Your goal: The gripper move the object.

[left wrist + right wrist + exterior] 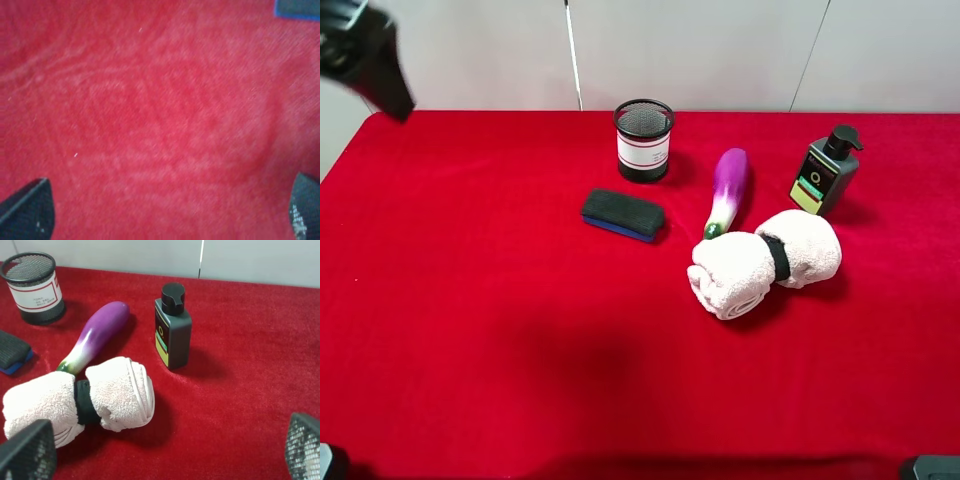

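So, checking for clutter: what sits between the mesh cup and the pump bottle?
The purple eggplant lies between mesh cup and pump bottle, seen in the exterior high view.

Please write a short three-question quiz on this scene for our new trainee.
1. True or false: the mesh cup stands upright on the red cloth.
2. Which thing lies nearest the towel? A) sponge B) eggplant C) cup
3. Fill in: the left gripper hangs open over bare ____.

Key: 1 true. 2 B; the eggplant's green tip is right by the towel. 3 cloth; only a corner of the sponge shows at the edge of the left wrist view.
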`<action>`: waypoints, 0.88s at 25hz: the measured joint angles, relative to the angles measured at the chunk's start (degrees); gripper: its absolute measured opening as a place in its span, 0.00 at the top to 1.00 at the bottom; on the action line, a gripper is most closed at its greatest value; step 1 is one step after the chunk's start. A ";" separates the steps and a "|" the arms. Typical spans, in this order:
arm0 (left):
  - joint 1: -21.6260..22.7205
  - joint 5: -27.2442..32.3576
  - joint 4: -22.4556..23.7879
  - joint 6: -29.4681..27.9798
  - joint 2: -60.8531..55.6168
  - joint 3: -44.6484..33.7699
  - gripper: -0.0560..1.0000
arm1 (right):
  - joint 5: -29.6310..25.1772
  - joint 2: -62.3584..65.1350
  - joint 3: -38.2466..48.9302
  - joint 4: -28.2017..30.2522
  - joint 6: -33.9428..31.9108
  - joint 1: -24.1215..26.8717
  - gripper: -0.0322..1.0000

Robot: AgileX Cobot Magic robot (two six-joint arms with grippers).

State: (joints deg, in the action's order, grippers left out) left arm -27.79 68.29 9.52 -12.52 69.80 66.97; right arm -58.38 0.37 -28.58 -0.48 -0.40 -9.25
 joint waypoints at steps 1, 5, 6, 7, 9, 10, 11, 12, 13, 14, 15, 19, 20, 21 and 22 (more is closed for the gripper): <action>0.00 0.00 0.19 0.00 -1.25 -1.30 0.07 | 0.00 0.00 0.00 0.00 0.00 0.00 0.30; 0.00 0.00 0.29 -0.21 -6.02 -8.22 0.07 | 0.00 0.00 0.00 0.00 0.00 0.00 0.30; 0.00 0.00 0.29 -0.35 -7.27 -10.30 0.07 | 0.00 0.00 0.00 0.00 0.00 0.00 0.30; 0.00 0.00 0.29 -0.78 -8.90 -12.44 0.07 | 0.00 0.00 0.00 0.00 0.00 0.00 0.30; 0.00 0.00 0.22 -1.56 -12.11 -16.34 0.07 | 0.00 0.00 0.00 0.00 0.00 0.00 0.30; 0.00 0.00 0.07 -1.93 -13.87 -18.36 0.07 | 0.00 0.00 0.00 0.00 0.00 0.00 0.30; 0.00 0.00 -0.16 -2.17 -15.64 -20.35 0.07 | 0.00 0.00 0.00 0.00 0.00 0.00 0.30; 0.00 0.00 -0.30 -2.35 -17.44 -21.96 0.07 | 0.00 0.00 0.00 0.00 0.00 0.00 0.30; 0.00 0.00 -0.30 -2.37 -18.97 -23.80 0.07 | 0.00 0.00 0.00 0.00 0.00 0.00 0.30; 0.05 0.00 -0.30 -2.45 -20.81 -25.53 0.07 | 0.00 0.00 0.00 0.00 0.00 0.00 0.30; 0.47 -0.15 -0.54 -2.45 -22.66 -26.89 0.07 | 0.00 0.00 0.00 0.00 0.00 0.00 0.30; 6.08 -3.70 -2.26 -2.42 -28.99 -32.53 0.07 | 0.00 0.00 0.00 0.00 0.00 0.00 0.30; 7.67 -4.65 -2.91 -2.07 -30.16 -33.84 0.07 | 0.00 0.00 0.00 0.00 0.00 0.00 0.30; 9.53 -5.65 -3.51 -1.39 -31.57 -35.05 0.07 | 0.00 0.00 0.00 0.00 0.00 0.00 0.30; 11.18 -6.57 -4.16 -0.49 -32.98 -36.00 0.07 | 0.00 0.00 0.00 0.00 0.00 0.00 0.30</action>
State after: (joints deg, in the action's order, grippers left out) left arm -16.61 61.73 5.36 -13.01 36.81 30.97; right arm -58.38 0.37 -28.58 -0.48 -0.40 -9.25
